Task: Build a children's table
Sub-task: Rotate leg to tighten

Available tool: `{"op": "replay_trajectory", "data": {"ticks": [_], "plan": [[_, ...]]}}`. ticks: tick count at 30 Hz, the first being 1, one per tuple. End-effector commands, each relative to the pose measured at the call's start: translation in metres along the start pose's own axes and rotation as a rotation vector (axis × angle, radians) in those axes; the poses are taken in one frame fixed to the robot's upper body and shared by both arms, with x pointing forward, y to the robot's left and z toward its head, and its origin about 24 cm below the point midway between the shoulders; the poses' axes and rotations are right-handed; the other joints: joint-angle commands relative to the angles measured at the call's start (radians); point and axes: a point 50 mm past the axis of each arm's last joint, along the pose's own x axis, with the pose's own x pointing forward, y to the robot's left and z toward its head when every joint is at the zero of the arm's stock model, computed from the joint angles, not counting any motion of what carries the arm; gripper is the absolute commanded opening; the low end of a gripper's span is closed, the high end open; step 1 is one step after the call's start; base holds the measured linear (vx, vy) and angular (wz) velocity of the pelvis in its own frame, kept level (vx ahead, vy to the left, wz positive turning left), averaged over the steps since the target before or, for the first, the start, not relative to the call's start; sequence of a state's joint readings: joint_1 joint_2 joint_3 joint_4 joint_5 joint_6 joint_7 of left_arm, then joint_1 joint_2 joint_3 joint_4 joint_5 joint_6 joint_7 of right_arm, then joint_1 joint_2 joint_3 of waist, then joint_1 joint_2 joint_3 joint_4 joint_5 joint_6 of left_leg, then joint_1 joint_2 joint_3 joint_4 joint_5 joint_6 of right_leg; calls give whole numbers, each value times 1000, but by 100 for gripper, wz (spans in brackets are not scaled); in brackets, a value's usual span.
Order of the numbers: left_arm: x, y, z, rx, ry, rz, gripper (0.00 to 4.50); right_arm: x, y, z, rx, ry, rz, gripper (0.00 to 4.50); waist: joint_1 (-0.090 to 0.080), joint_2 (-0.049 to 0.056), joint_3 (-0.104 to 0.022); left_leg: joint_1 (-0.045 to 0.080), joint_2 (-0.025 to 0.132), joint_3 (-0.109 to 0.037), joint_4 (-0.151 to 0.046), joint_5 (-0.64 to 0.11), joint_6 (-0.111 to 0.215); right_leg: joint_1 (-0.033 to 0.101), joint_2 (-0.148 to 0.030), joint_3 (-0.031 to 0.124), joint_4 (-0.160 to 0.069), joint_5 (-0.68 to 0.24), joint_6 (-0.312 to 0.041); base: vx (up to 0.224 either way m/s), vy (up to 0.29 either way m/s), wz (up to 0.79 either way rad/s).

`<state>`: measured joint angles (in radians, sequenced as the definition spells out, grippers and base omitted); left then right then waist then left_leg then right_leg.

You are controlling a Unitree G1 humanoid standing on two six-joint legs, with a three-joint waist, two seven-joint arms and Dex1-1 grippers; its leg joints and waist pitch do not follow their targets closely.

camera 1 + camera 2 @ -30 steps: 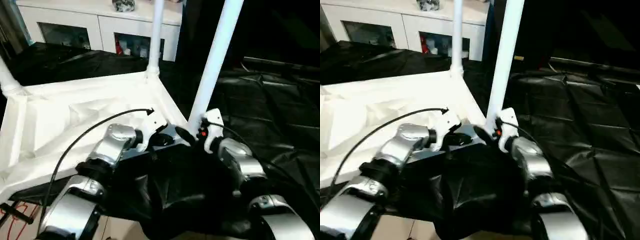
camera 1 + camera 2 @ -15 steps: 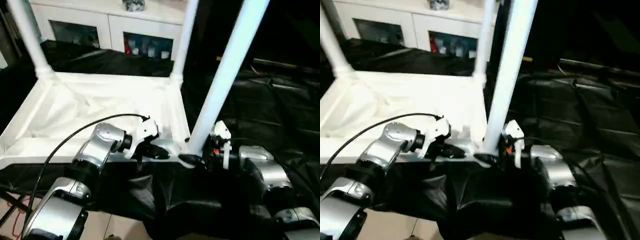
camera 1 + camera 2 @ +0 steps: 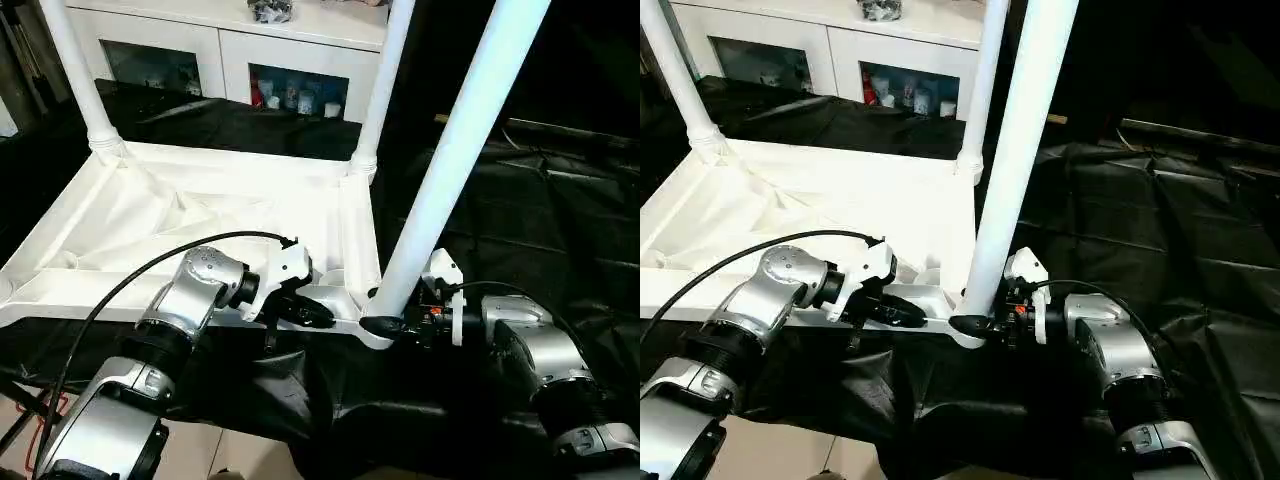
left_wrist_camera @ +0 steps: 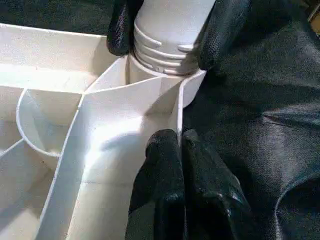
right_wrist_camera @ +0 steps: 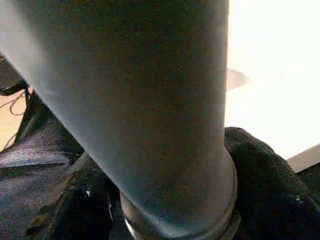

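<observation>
Right now we see the children's table (image 3: 200,215) lying upside down on the black-draped tabletop (image 3: 560,230), ribbed underside up, with three legs standing in its corner sockets. Two far legs (image 3: 72,75) rise upright from the far corners, and the near leg (image 3: 450,160) leans slightly as it sits at the near right corner socket (image 4: 165,75). Our right end effector (image 3: 985,325) is clamped around the base of that near leg — in the left wrist view its black fingers (image 4: 225,30) flank the ribbed end of the tube, just above the socket. Our left end effector (image 3: 305,312) pinches the table's near rim (image 4: 177,115) just beside that corner, its two fingers pressed together on the thin white wall (one on each side of it). Beyond the work surface stands a white cabinet (image 3: 220,50) with glass doors.
</observation>
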<state>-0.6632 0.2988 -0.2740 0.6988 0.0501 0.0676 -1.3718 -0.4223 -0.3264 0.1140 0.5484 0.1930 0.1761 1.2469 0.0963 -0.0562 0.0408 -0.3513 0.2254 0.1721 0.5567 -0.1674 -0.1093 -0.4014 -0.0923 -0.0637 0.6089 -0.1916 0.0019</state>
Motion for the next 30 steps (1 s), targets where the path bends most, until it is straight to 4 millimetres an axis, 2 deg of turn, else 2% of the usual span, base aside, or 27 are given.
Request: {"op": "replay_trajectory", "data": {"ticks": [1,4,5,6,7,8,9,11,13,14,15,16,17,19,20,21,23,25,27,30], "plan": [[6,4,8,7,-40,59,0,24,21,-17,60,42,169,274,-1,7,-53,1,7,12,-59,-248,37,49,-37,35,-74,-178,-226,0,0,0],[11,8,10,-4,-44,116,0,30,13,-17,51,23,46,272,-3,8,-52,0,7,12,-59,-251,34,47,-38,35,-74,-184,-226,0,0,0],[14,11,13,-15,-54,157,0,35,6,-19,63,19,-75,272,-9,9,-48,1,5,11,-63,-280,20,42,-39,35,-80,-237,-216,0,0,0],[15,12,13,-17,-57,166,0,36,3,-20,69,19,-111,272,-13,10,-45,3,5,9,-65,-305,10,39,-41,34,-84,-288,-207,0,0,0],[19,14,16,-25,-65,194,0,39,-1,-20,78,10,-193,272,-16,8,-46,8,4,6,-64,-338,-4,38,-44,34,-93,-372,-180,0,0,0],[25,16,20,-37,-77,231,0,43,-9,-23,113,14,-324,272,-18,10,-46,9,5,4,-65,-344,-11,36,-45,35,-93,-389,-174,0,0,0],[30,18,23,-41,-84,252,0,46,-13,-24,138,17,-401,272,-29,8,-43,4,1,0,-68,-363,-23,36,-42,31,-99,-445,-146,0,0,0],[33,18,26,-44,-89,268,0,49,-15,-25,146,15,-448,272,-35,7,-46,8,1,-1,-65,-378,-20,33,-43,32,-104,-462,-135,0,0,0],[36,19,28,-49,-94,276,0,51,-17,-25,167,11,-499,272,-39,7,-44,8,1,1,-65,-381,-7,29,-40,33,-105,-438,-143,0,0,0],[40,19,31,-54,-106,285,0,53,-20,-25,202,3,-546,272,-40,2,-44,6,0,2,-64,-381,-2,29,-38,33,-105,-438,-142,0,0,0],[43,19,34,-57,-116,290,0,56,-22,-24,229,-9,-581,272,-41,5,-45,3,0,1,-65,-371,-1,32,-41,33,-103,-441,-142,0,0,0],[47,17,37,-56,-128,285,0,59,-23,-24,249,-16,-614,272,-44,4,-45,-1,1,0,-67,-362,-2,33,-41,32,-102,-437,-141,0,0,0],[52,14,41,-52,-146,267,0,64,-24,-20,242,-26,-647,272,-44,6,-46,1,1,0,-66,-361,-3,31,-41,33,-102,-429,-142,0,0,0],[55,12,42,-50,-151,256,0,66,-24,-18,239,-37,-636,272,-47,8,-46,-1,1,-1,-67,-363,-4,33,-41,32,-101,-420,-147,0,0,0],[56,11,42,-48,-151,249,0,68,-24,-16,238,-48,-626,328,-48,6,-47,1,2,2,-65,-361,3,32,-39,34,-99,-384,-157,0,0,0],[57,9,41,-47,-150,239,0,69,-25,-13,245,-66,-613,342,-49,7,-48,-1,2,2,-65,-356,6,33,-39,34,-97,-368,-163,0,0,0],[55,7,38,-38,-147,212,0,67,-25,-10,233,-73,-590,347,-48,6,-50,-1,4,5,-64,-330,16,36,-37,36,-91,-300,-186,0,0,0],[54,6,37,-36,-144,207,0,67,-25,-9,212,-68,-578,376,-46,7,-52,0,3,8,-62,-311,23,37,-37,37,-87,-261,-197,0,0,0],[49,5,33,-28,-136,184,0,67,-22,-4,144,-82,-486,383,-43,1,-53,-5,2,10,-60,-269,39,44,-36,36,-83,-222,-203,0,0,0],[41,4,27,-23,-113,153,0,61,-16,3,59,-121,-353,383,-39,3,-55,-7,4,10,-58,-240,53,49,-37,37,-79,-182,-211,0,0,0]]}}
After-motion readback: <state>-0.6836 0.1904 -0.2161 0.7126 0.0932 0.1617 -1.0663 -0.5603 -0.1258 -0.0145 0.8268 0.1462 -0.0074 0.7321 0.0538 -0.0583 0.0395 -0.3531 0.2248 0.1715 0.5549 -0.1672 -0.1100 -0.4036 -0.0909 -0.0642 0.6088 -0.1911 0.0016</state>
